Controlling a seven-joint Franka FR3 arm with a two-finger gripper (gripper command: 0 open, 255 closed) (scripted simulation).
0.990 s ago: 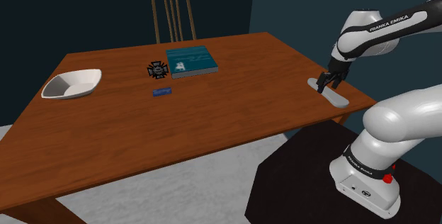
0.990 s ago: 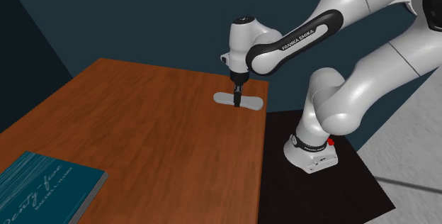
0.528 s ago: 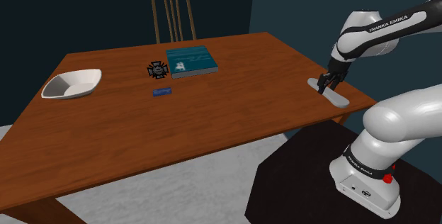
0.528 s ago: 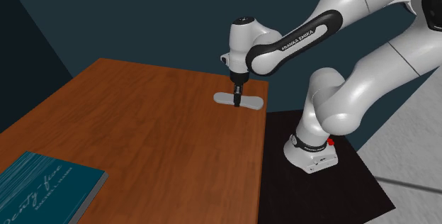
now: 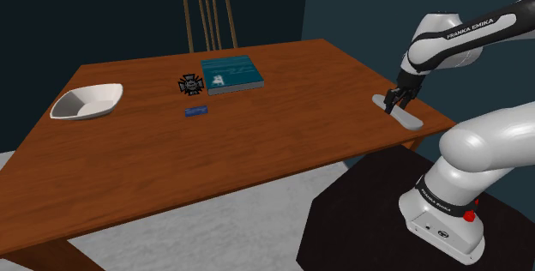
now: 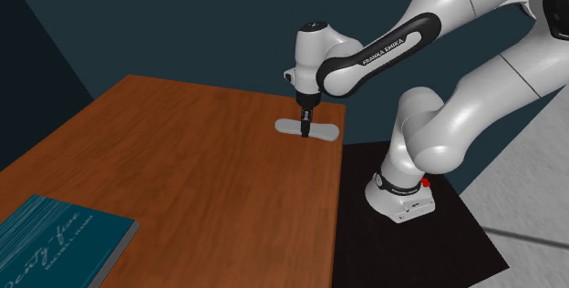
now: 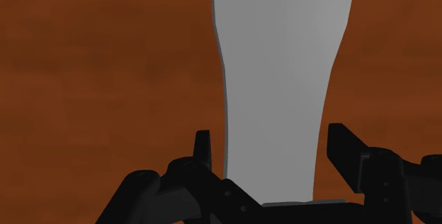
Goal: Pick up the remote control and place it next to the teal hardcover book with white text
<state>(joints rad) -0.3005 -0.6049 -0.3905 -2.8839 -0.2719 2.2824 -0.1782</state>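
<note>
The grey remote control lies flat on the wooden worktop, at the corner nearest the robot's stand, in the shoulder view's right. The black tool is down over its middle, pointing straight at the worktop. In the wrist view the remote control runs away from the tool as a long pale shape that narrows between the two fingers. The fingers stand apart, one on each side of it, with a thin strip of brown worktop showing between each finger and the remote's edge, so the tool is open around the remote and not clasping it. In the second exterior view the tool meets the remote control crosswise, the remote's two ends sticking out to either side near the worktop's edge. The teal book with white text lies flat well apart from the remote, toward the far side of the worktop, in front of a wooden chair. Just beside the book sits a small black cross-shaped thing, and near that a small blue item. A white bowl rests toward the shoulder view's left. The book's corner shows at the second exterior view's lower left.
</note>
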